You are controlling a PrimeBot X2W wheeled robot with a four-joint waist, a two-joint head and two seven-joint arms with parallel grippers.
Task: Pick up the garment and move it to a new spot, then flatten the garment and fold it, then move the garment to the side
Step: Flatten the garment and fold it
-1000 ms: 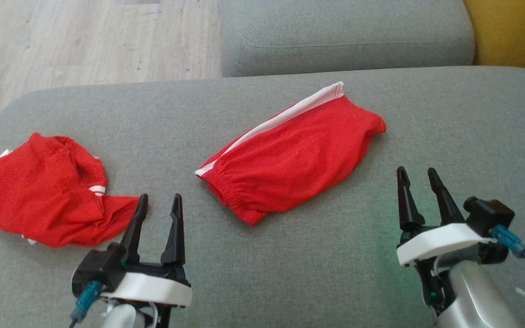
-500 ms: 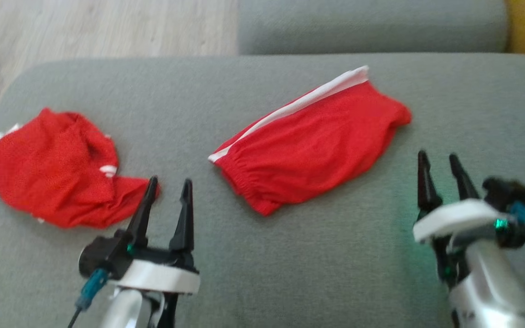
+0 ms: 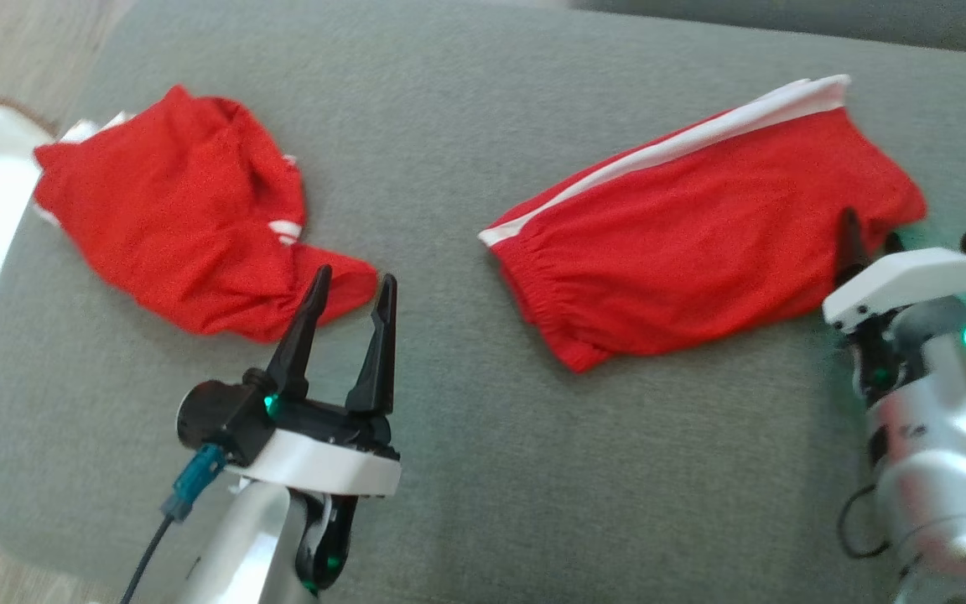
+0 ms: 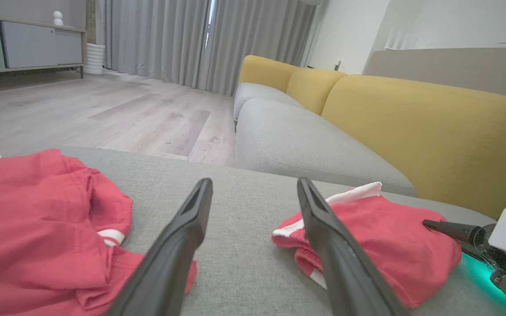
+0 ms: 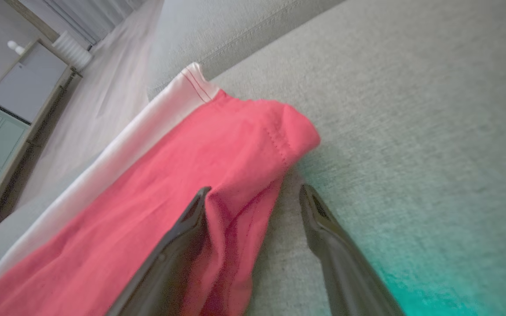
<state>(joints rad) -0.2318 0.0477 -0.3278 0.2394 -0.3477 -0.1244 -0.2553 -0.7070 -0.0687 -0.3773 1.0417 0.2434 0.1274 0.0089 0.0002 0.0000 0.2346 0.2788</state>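
On grey cushion (image 3: 466, 470): two red garments, folded shorts (image 3: 701, 226) and crumpled garment (image 3: 189, 218). Left pincer (image 3: 355, 277), right pincer (image 3: 867, 231) open, right's tips half-hidden.

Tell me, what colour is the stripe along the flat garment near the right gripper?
The stripe is white, on a red garment; the head view shows it best.

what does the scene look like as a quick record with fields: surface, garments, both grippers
surface: grey sofa cushion
garment one: red shorts with a white side stripe, laid fairly flat, toward the robot's right
garment two: crumpled red garment, toward the robot's left
left gripper: open, holding nothing, tips by the near corner of the crumpled red garment
right gripper: open, fingers either side of the red shorts' hem-end edge, not closed on it
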